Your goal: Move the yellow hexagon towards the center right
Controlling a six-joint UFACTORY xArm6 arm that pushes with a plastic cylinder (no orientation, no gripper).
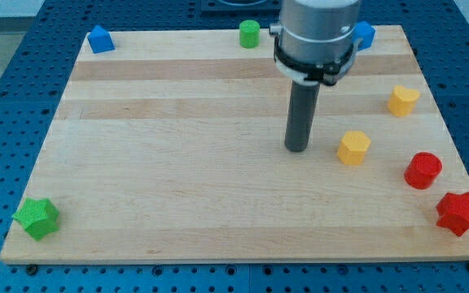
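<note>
The yellow hexagon [353,147] lies on the wooden board [177,163], right of the middle. My tip [297,149] rests on the board just to the hexagon's left, a short gap apart from it. The dark rod rises from the tip to the grey arm body at the view's top. A yellow heart-shaped block [403,100] lies further right and higher, near the board's right edge.
A red cylinder [422,170] and a red star [460,212] lie at the lower right. A green star [37,216] lies at the lower left. A blue block [99,38], a green cylinder [249,33] and another blue block [365,35] line the top edge.
</note>
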